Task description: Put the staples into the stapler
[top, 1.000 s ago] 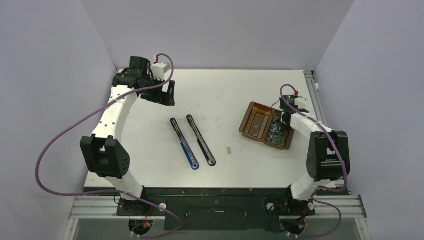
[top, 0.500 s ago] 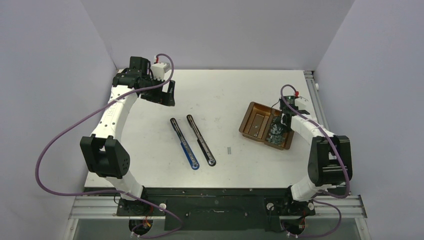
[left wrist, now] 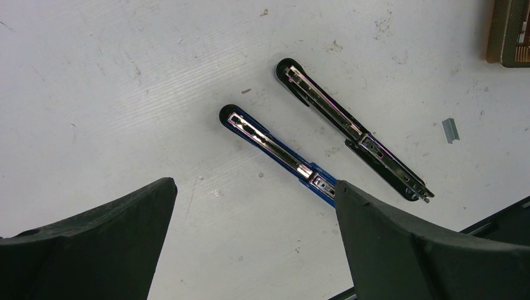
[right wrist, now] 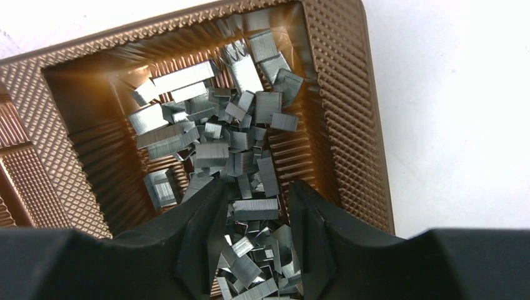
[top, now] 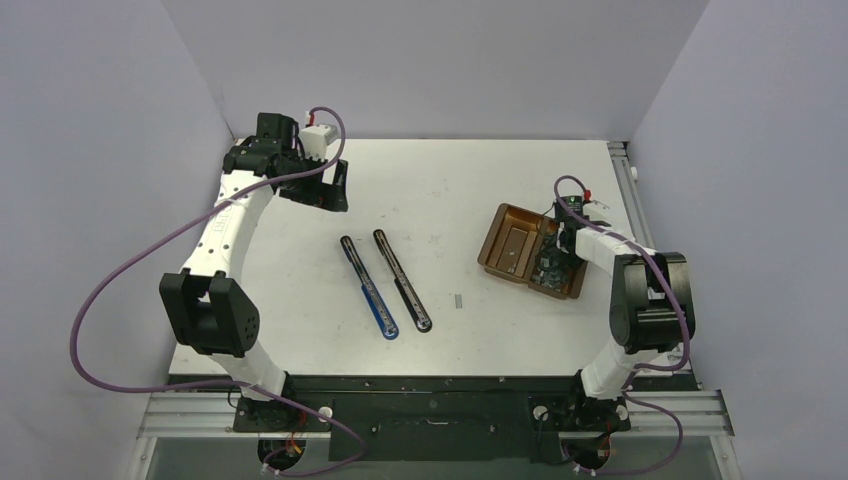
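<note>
The staples (right wrist: 237, 150) lie heaped in the right-hand compartment of a brown tray (right wrist: 340, 94), a loose tangle of short silver-grey strips with finely ribbed tops. The tray's plastic has a knurled, diamond-patterned rim and ridged walls, and it sits toward the right of a white table (top: 450, 180) that is scuffed and speckled with small dark marks. Pale lavender-grey walls (top: 430, 60) close in three sides.

The right gripper (right wrist: 255, 200) is down in the heap, its black jaws partly spread with loose strips lying between them; whether they touch any strip I cannot tell. The left gripper (left wrist: 250, 206) hangs over the far left of the table with its jaws spread wide and nothing between them.

Mid-table, a blue stapler (left wrist: 275, 152) and a black stapler (left wrist: 350, 128) lie opened flat, side by side and slanted, their shiny metal channels facing up. One stray strip (left wrist: 450, 129) rests alone on the table between the staplers and the tray.

Since a second ago the right gripper has dipped a little lower into the tray; the left arm, both staplers and the stray strip have not moved.
</note>
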Tool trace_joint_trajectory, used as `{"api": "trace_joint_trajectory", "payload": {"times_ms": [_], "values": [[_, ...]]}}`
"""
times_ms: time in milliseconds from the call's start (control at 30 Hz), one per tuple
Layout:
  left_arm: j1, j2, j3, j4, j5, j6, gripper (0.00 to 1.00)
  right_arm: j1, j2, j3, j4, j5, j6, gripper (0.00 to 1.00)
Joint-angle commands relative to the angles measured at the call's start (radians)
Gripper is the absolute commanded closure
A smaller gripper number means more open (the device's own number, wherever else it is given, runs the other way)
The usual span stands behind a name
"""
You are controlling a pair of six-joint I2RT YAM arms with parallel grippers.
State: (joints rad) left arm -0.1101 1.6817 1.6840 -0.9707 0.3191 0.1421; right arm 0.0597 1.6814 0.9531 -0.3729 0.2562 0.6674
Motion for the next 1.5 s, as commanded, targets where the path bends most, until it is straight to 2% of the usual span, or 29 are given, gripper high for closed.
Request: {"api": "trace_joint_trajectory", "payload": {"times_ms": [0,367,1200,1233,1367,1467], "values": [[0.007,-0.027,0.026,0.003,0.009,0.008,0.04,-0.006,0.017,-0.007,0.049,0.012,-0.004,0.61],[0.009,-0.027,0.039,-0.005,0.013,0.005,0.04,-0.011,-0.022,-0.039,0.059,0.009,-0.011,0.8],[0.009,-0.033,0.041,-0.008,0.01,0.003,0.04,0.027,-0.191,-0.022,-0.02,0.003,-0.019,0.91],[0.009,-0.033,0.04,-0.007,0.01,0.004,0.04,0.028,-0.192,-0.022,-0.019,0.005,-0.019,0.88],[0.009,-0.03,0.04,-0.002,0.013,0.002,0.04,0.022,-0.151,0.012,-0.002,0.025,-0.019,0.64],[0.009,-0.027,0.04,-0.002,0.012,0.001,0.04,0.02,-0.1,0.041,0.022,0.028,-0.015,0.54]]}}
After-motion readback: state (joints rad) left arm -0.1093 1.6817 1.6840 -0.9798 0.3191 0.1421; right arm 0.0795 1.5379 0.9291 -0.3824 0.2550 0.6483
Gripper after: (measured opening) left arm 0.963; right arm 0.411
